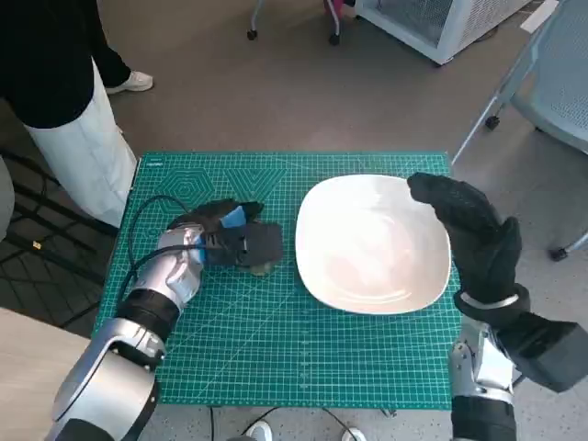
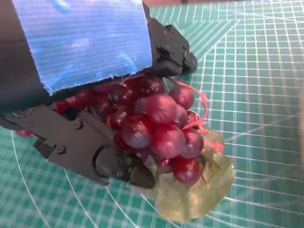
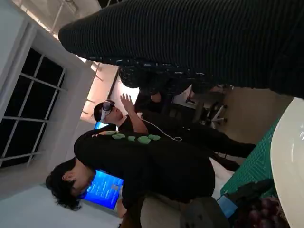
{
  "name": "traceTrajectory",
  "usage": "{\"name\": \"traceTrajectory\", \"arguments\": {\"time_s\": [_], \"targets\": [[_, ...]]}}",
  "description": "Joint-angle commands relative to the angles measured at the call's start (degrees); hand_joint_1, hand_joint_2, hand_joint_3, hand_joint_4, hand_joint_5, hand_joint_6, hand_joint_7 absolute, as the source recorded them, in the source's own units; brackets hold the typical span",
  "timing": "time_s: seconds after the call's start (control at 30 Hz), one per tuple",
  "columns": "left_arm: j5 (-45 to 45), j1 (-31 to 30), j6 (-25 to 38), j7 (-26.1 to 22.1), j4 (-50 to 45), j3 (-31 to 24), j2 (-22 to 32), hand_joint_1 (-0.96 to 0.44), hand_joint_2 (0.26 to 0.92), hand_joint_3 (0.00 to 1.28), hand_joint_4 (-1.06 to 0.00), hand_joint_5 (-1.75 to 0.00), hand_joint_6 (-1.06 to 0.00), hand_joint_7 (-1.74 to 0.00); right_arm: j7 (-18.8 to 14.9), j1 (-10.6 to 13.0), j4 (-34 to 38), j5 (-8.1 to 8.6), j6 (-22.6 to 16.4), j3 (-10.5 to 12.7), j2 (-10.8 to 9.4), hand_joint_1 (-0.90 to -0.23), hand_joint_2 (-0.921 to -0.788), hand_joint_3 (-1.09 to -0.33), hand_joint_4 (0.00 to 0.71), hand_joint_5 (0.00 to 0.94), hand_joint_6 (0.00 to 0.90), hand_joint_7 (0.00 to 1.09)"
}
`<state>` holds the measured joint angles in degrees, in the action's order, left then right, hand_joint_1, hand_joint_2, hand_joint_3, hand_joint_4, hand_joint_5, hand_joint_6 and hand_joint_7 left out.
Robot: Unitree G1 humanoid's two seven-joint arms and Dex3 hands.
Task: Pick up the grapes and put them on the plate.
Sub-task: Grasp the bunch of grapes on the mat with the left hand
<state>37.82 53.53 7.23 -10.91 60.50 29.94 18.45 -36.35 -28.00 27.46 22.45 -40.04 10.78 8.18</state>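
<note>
A bunch of dark red grapes (image 2: 159, 128) with a pale green leaf lies on the green cutting mat (image 1: 276, 354), left of the white plate (image 1: 372, 243). My left hand (image 1: 230, 241) covers the bunch, and in the left wrist view its black fingers (image 2: 90, 149) close around the grapes from both sides. Only a bit of leaf (image 1: 261, 268) shows under the hand in the head view. My right hand (image 1: 469, 230), in its black glove, hovers over the plate's right rim with fingers spread, holding nothing. The grapes (image 3: 259, 211) and the plate's edge (image 3: 287, 161) show in the right wrist view.
A person in white trousers (image 1: 83, 152) stands at the table's far left corner. A chair (image 1: 551, 73) is at the far right, a white unit (image 1: 441, 23) beyond the table. People (image 3: 142, 166) appear in the right wrist view.
</note>
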Motion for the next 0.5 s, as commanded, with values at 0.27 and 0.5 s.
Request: {"name": "traceTrajectory", "arguments": {"time_s": [0.27, 0.5], "targets": [[2.37, -3.67, 1.55, 1.15, -3.14, 1.86, 0.61, 0.33, 0.92, 0.25, -0.49, -1.42, -0.69, -0.46, -0.03, 0.41, 0.5, -0.06, 0.74, -0.22, -0.02, -0.522, -0.921, -0.624, 0.174, 0.0, -0.001, 0.36], [1.9, -4.09, 0.72, 0.34, -4.21, 1.29, 1.33, 0.04, 0.921, 0.24, -0.48, -1.43, -0.47, -1.21, -0.04, 0.23, 0.41, -0.07, 0.96, -0.27, 0.08, -0.522, -0.921, -0.624, 0.174, 0.0, -0.001, 0.36]]}}
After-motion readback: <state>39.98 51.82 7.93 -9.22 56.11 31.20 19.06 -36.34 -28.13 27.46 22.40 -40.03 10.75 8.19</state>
